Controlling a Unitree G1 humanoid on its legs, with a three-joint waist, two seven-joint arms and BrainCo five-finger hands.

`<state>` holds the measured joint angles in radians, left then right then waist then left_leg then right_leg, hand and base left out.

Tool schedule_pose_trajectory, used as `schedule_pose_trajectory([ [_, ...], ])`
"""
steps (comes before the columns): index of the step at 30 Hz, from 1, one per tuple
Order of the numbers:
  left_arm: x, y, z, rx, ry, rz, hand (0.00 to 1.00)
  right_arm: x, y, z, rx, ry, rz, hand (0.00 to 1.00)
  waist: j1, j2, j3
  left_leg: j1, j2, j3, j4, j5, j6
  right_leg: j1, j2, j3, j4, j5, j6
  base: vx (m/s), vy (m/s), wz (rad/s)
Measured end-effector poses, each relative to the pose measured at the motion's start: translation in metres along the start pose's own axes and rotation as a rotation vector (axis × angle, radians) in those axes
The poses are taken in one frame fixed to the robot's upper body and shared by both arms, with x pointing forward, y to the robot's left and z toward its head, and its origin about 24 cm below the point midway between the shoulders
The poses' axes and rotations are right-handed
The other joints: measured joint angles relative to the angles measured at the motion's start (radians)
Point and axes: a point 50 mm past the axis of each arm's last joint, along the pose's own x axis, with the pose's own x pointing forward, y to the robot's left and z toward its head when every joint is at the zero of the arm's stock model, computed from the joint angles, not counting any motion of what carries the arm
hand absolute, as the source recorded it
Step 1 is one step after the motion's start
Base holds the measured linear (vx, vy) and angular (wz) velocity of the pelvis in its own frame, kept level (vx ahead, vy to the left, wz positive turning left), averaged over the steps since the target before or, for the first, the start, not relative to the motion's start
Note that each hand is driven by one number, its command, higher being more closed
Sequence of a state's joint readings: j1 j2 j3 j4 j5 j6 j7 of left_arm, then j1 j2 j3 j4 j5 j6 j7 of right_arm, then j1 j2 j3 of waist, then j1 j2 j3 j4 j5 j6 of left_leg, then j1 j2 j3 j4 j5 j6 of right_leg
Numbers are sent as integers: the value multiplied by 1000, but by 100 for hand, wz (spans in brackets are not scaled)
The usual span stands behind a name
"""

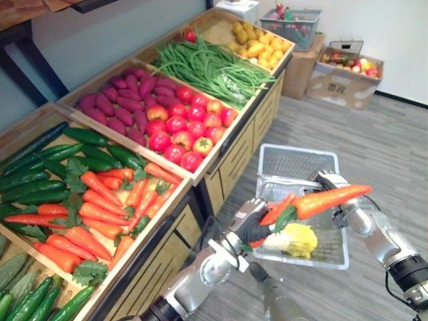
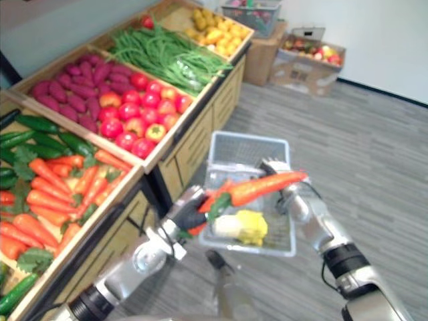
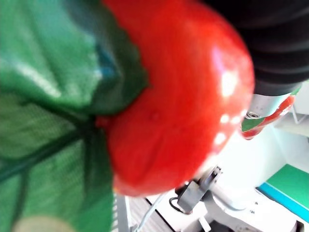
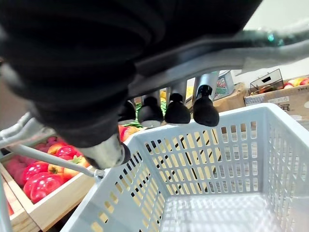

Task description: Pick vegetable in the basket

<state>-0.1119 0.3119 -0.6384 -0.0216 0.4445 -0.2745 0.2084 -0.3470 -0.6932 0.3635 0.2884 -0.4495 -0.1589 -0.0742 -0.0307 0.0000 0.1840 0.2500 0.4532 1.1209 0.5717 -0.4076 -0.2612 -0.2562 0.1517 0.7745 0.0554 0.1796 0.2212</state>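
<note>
Carrot (image 1: 328,199) hangs over the basket (image 1: 294,160) lower right, left hand (image 1: 249,224) wrapped round it, right hand (image 1: 331,180) curled on the handle (image 4: 280,36), so next I'd lower and let go.

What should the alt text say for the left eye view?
The left hand holds a carrot over a grey basket that the right hand grips by its handle; a yellow vegetable lies inside. Wooden bins of produce stand at left.

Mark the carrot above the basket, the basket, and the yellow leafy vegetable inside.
carrot (image 1: 329,199): left eye view, orange body.
basket (image 1: 298,158): left eye view, far wall.
yellow leafy vegetable (image 1: 299,239): left eye view, yellow leaves.
</note>
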Motion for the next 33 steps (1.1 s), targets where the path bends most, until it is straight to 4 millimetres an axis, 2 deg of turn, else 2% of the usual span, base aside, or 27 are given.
schedule_pose_trajectory([
  [6, -2, -9, -1, 1, 4, -57, 100, 9, -4, 12, 19, -56, 12, 100, 4, 2, 2, -2, 10, 2, 11, -3, 1, -1, 2, -2, -2, 3, 0, 28, 20, 1],
  [14, -5, -16, -6, 1, 27, -92, 100, 10, -7, 19, 19, -91, 2, 100, 4, 9, 6, -6, 12, -7, 11, -3, 2, 2, -3, -11, -4, 4, -1, 32, 22, 3],
  [23, -16, -32, -35, 35, 163, -172, 100, 10, -6, 19, 22, -89, 13, 100, -23, 25, 17, -24, 8, -41, 9, -6, 12, 12, -21, -31, -26, 4, -1, 18, 21, 8],
  [27, -9, -35, -48, 37, 242, -160, 100, 10, -4, 12, 23, -61, 22, 100, -27, 27, 21, -25, -17, -46, -12, -5, 18, 16, -43, -30, -38, 6, 3, 10, 31, 5],
  [33, -1, -35, -67, 80, 339, -158, 100, 13, -4, 9, 28, -43, 24, 100, -51, 25, 42, -43, -45, -64, -16, -10, 31, 14, -64, -33, -54, 10, 10, 1, 35, 6],
])
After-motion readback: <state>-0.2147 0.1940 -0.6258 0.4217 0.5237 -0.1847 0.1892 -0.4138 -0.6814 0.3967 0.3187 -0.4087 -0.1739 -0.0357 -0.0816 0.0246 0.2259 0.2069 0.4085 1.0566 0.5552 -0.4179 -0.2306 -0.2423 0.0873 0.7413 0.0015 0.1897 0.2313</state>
